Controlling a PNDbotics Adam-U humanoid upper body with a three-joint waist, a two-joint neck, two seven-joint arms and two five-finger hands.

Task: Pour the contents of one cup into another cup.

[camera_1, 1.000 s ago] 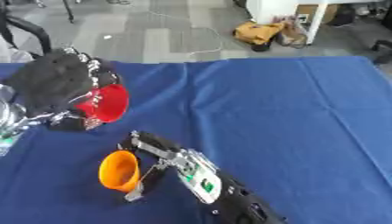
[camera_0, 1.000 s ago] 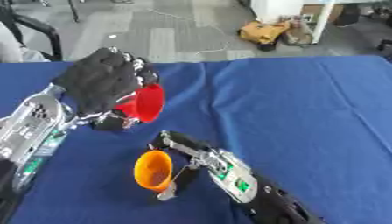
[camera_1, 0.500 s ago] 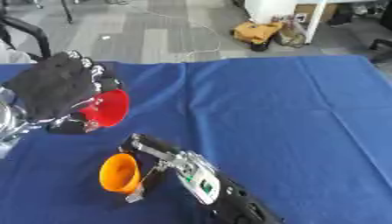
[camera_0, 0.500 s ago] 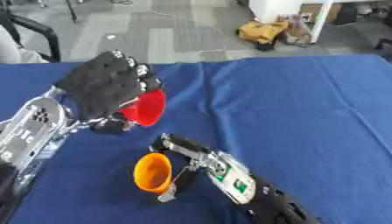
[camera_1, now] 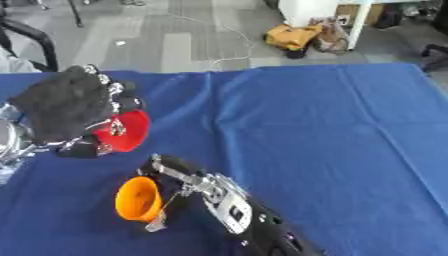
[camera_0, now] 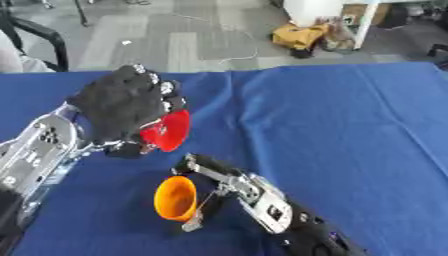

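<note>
Tilting toward the right, a red cup point(camera_0: 168, 131) is held above a blue-covered table point(camera_0: 350, 130) by the left hand point(camera_0: 127, 107), whose fingers are curled round the cup's back and side. Its open mouth is turned sideways and faces down toward an orange cup point(camera_0: 175, 198), which is gripped just below and to the right by the right hand point(camera_0: 229, 187), its fingers wrapped round the far side. The orange cup is held about upright, its mouth facing up. The two rims are seen near each other but apart, the red one higher. Nothing can be made out leaving the red cup, and what either cup holds cannot be told. The pour is judged to be at its tipping stage, with the emptying and the setting down of both cups left to be done.
</note>
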